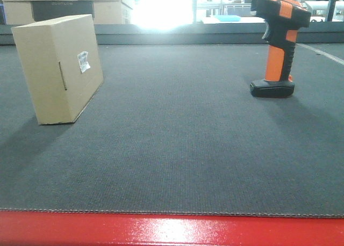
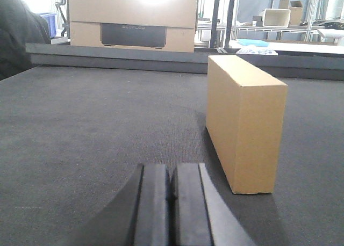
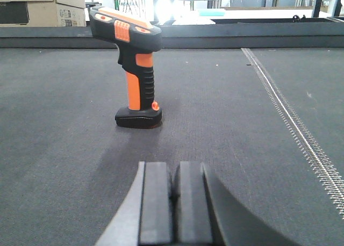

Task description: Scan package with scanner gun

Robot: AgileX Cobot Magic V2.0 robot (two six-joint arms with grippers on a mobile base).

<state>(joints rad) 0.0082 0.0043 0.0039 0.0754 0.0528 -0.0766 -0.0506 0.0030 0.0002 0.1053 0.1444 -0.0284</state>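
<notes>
My table (image 1: 177, 149) wears dark grey woven cloth, matt and coarse; its front edge (image 1: 161, 231) is glossy red. The package (image 1: 51, 74) is matt tan cardboard with a white paper label (image 1: 83, 62). The scanner gun (image 1: 279, 39) is orange and black plastic, faintly shiny, its grip ribbed. The pads (image 2: 155, 203) of my jaws look like matt black rubber.

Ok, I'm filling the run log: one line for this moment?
package: standing, untouched; scanner gun: upright, untouched; left gripper: shut; right gripper: shut
</notes>
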